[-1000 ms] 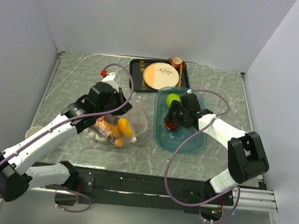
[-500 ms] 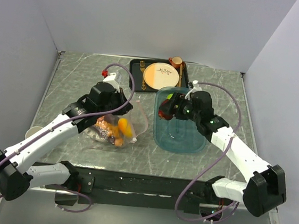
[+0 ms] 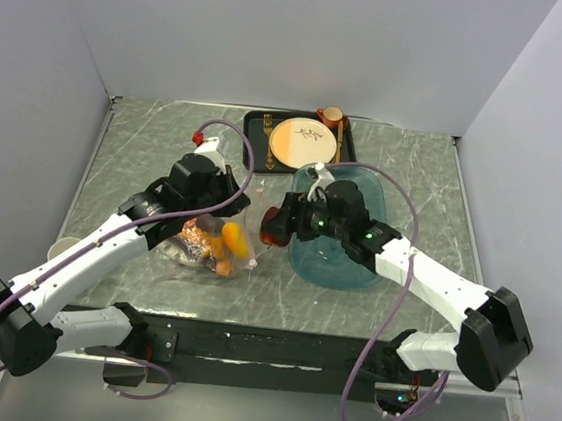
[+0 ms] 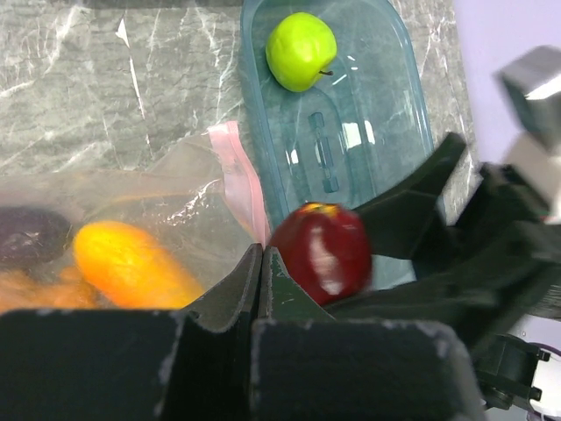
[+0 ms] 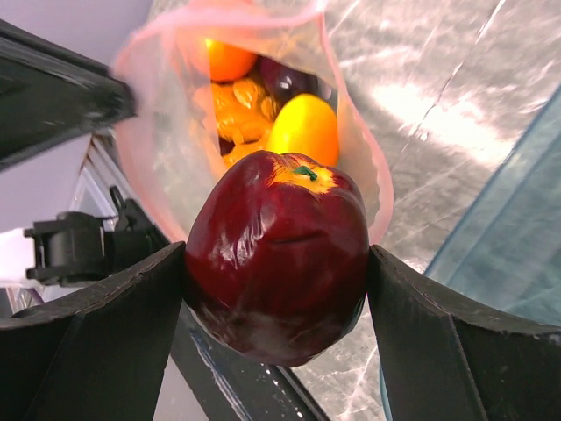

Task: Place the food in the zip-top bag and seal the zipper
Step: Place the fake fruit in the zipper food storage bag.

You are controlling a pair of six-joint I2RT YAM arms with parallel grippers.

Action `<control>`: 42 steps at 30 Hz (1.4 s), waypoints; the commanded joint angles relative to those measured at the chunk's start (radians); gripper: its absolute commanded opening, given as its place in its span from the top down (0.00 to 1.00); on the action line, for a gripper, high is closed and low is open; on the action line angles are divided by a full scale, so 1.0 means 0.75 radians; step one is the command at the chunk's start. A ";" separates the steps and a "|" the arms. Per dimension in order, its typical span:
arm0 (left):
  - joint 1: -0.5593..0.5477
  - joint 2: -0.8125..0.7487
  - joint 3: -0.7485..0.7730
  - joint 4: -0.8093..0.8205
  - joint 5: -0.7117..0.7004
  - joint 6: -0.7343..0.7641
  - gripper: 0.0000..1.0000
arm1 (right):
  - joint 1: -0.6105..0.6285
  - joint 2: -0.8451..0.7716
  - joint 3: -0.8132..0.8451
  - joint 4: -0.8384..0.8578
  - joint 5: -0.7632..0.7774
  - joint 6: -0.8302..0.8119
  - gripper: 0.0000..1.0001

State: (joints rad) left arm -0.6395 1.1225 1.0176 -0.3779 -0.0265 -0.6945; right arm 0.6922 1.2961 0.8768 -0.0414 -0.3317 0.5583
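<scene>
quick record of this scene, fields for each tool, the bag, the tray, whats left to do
left tool: shut on the mouth edge of the zip-top bag, by the zipper
right tool: shut on the red apple, just outside the bag's open mouth
in bag: orange piece, yellow piece, dark purple piece
teal tray: only the green apple
zipper state: unsealed

Bright, even light comes from above and the shadows are soft. White glare streaks the marbled surface [image 4: 123, 70] and the teal tray [image 4: 351, 132]. In both wrist views the near fingers [image 4: 219, 298] are dark and blurred.
</scene>
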 commanded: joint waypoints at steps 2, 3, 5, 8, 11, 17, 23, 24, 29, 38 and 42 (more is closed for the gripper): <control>-0.006 -0.049 -0.005 0.054 0.013 -0.009 0.99 | 0.038 0.098 0.054 0.129 -0.030 -0.012 0.49; -0.006 -0.053 -0.005 0.052 0.011 -0.009 0.99 | 0.044 0.133 0.070 0.133 -0.034 -0.010 0.49; -0.006 -0.063 -0.009 0.048 0.001 -0.007 0.99 | 0.053 0.166 0.091 0.145 -0.047 -0.008 0.48; -0.006 -0.071 -0.013 0.044 -0.008 -0.009 0.99 | 0.079 0.211 0.117 0.164 -0.049 -0.006 0.48; -0.006 -0.077 -0.023 0.042 -0.010 -0.011 0.99 | 0.096 0.244 0.148 0.168 -0.043 -0.004 0.47; -0.006 -0.087 -0.021 0.031 -0.018 -0.007 0.99 | 0.104 0.237 0.144 0.227 0.019 0.025 0.43; -0.006 -0.087 -0.017 0.037 -0.012 -0.011 0.99 | 0.112 0.317 0.183 0.274 -0.036 0.059 0.39; -0.006 -0.089 -0.015 0.037 -0.010 -0.013 0.99 | 0.114 0.321 0.185 0.284 -0.040 0.061 0.39; -0.006 -0.120 -0.009 0.040 -0.020 -0.017 0.99 | 0.122 0.356 0.207 0.319 -0.036 0.076 0.38; -0.006 -0.132 -0.005 0.029 -0.030 -0.017 0.99 | 0.128 0.413 0.238 0.378 -0.089 0.102 0.30; -0.006 -0.134 0.001 0.029 -0.034 -0.019 0.99 | 0.137 0.432 0.240 0.407 -0.112 0.115 0.27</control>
State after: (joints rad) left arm -0.6395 1.0500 1.0016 -0.3866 -0.0502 -0.6971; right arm 0.7803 1.6081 1.0092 0.1898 -0.3866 0.6285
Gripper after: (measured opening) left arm 0.015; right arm 0.838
